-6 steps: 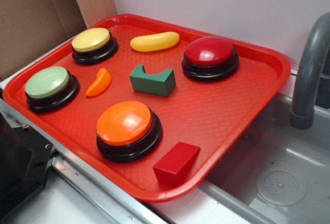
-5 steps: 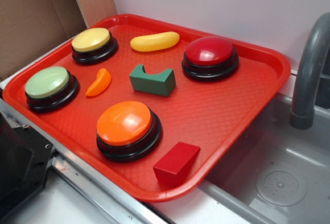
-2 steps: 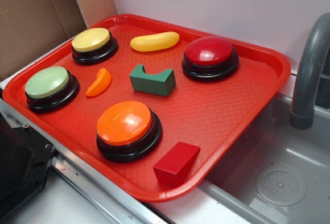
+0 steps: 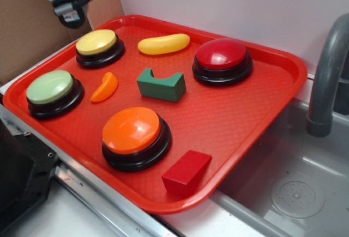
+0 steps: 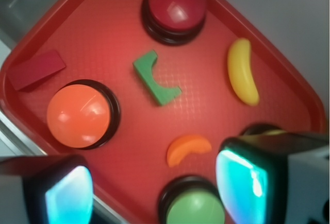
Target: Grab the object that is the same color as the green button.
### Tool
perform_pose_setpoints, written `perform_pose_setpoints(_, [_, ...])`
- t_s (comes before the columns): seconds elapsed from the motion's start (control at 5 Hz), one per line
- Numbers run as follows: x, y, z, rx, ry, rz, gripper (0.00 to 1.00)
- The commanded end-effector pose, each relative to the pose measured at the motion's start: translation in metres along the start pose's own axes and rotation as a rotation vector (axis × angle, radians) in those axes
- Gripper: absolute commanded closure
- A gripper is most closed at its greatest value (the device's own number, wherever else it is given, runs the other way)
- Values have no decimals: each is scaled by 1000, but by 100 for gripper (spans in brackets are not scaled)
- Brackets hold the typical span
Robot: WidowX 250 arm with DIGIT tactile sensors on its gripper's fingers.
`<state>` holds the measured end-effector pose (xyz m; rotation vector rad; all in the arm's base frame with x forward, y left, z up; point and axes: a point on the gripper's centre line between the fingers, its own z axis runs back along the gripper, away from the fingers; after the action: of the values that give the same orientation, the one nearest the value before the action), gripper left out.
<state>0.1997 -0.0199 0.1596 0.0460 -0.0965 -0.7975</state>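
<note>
The robot is at the very start of its job. Its tool (image 4: 68, 0) hangs high up at the far left, above the far left corner of the red tray (image 4: 262, 117) and close to the yellow button (image 4: 99, 46). It is not touching anything. In the wrist view its two fingers (image 5: 242, 183) stand wide apart with a big gap between them, and nothing is held in that gap.

The green button (image 4: 53, 91) sits on the left side of the tray, near the edge. It is big, round and pale green on a black base. The thing that matches its color is the green block (image 4: 161, 84), a small dark green piece with a round dip cut in its top. It lies flat in the middle of the tray and stands free, with bare tray all around it. The orange wedge (image 4: 104, 86) is to its left, the red button (image 4: 222, 60) is to its far right, the orange button (image 4: 135, 136) is in front of it, and the yellow banana (image 4: 163, 43) is behind it. The red block (image 4: 186, 172) lies at the near edge, well apart.

So the reaching step is in hand, and the grab is not yet done. Next, the tool probably needs to travel right and toward the near side until it is over the green block. Then it should go down with one finger on each long side and squeeze. It may need to turn a little so its fingers line up with the block.
</note>
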Motion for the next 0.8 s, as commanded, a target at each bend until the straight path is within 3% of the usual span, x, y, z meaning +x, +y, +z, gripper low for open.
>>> perform_pose_setpoints(0.0, [25,9,-40,17,-15,-158,0])
perform_pose_setpoints(0.2, [26,14,-72,12,29,-184,0])
perform_pose_setpoints(0.6, [44,11,-109,-14,59,-278,0])
